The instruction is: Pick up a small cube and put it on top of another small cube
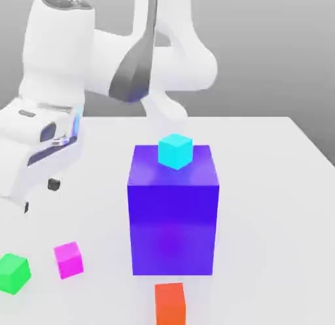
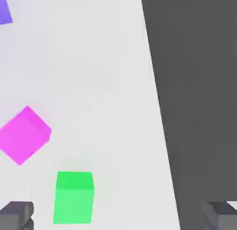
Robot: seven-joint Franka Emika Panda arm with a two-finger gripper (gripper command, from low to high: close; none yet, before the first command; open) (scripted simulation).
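The small cube [image 1: 69, 259] is bright magenta and rests on the white table near the front, at the exterior view's left. In the hand view the same small cube [image 2: 24, 135] lies turned at an angle beside a green cube [image 2: 74, 197]. My gripper [image 1: 40, 195] hangs above the table at the exterior view's left, behind and higher than the magenta cube. Its dark fingertips [image 2: 16, 215] stand wide apart in the hand view, and my gripper [image 2: 119, 216] is open with nothing held.
A big purple-blue block [image 1: 173, 209] stands mid-table with a cyan cube [image 1: 175, 151] on top. The green cube [image 1: 13, 273] sits left of the magenta one, and an orange-red cube [image 1: 170, 304] lies in front of the block. The table's edge [image 2: 159, 108] runs close to the green cube.
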